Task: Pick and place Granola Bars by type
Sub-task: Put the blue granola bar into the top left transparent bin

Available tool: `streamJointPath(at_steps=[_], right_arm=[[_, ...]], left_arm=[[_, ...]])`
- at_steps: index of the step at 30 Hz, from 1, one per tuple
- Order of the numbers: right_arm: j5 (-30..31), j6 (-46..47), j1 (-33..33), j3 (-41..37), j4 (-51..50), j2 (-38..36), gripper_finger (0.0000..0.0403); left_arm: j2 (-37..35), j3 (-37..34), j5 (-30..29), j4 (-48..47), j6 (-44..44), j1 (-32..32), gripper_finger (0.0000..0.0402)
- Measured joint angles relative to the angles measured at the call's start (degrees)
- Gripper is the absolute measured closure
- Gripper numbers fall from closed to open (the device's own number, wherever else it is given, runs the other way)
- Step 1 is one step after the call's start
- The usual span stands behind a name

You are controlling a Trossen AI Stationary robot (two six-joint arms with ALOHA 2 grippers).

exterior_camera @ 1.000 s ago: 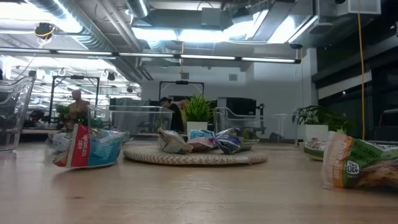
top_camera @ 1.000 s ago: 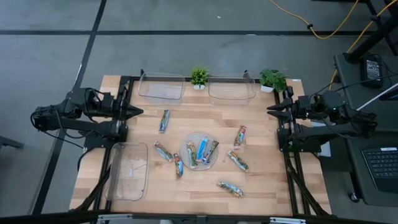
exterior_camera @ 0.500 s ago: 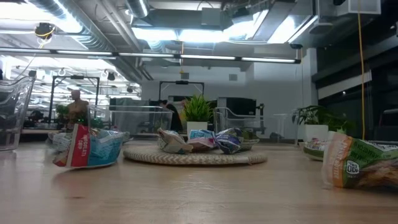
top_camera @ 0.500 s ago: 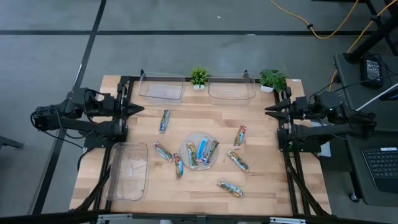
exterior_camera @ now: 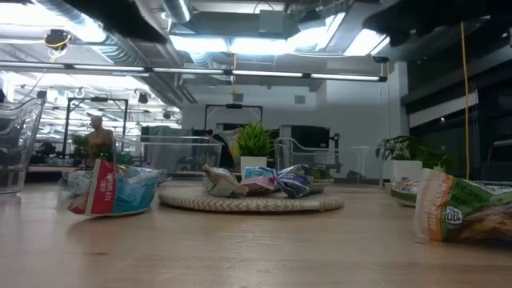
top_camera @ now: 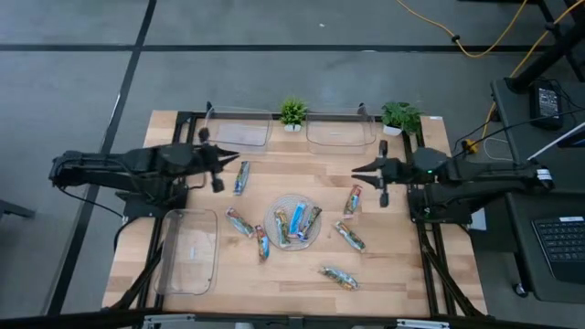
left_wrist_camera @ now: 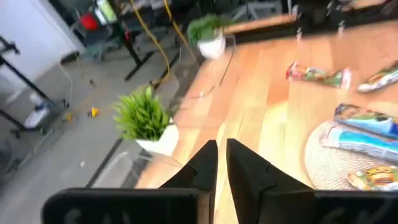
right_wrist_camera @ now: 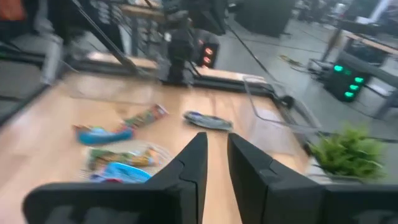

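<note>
High view | Granola Bars (top_camera: 299,219): shiny, seemingly blue, green, red wrappers | left gripper (top_camera: 234,156), right gripper (top_camera: 358,169): jaws slightly open

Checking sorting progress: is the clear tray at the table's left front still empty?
Empty. From above, the clear tray shows only bare plastic; every granola bar lies outside it, three on the round plate.

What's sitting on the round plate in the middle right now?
Three granola bars lie side by side on the round plate: a greenish one, a blue one, another greenish one. Whether anything is tucked beneath them cannot be seen. Neither gripper is over it.
</note>
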Motion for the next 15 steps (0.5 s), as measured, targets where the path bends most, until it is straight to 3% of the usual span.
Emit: streamJointPath(at_steps=[4, 15], right_arm=[[3.5, -2.6, 0.0, 0.0, 3.2, 4.7, 0.0336], [3.4, -6.0, 0.0, 0.0, 10.1, 10.1, 0.0336]], left_arm=[[5.8, 0.0, 1.0, 2.5, -2.9, 1.6, 0.0347], [17.4, 0.1, 8.6, 1.8, -14.1, 9.8, 0.0250]])
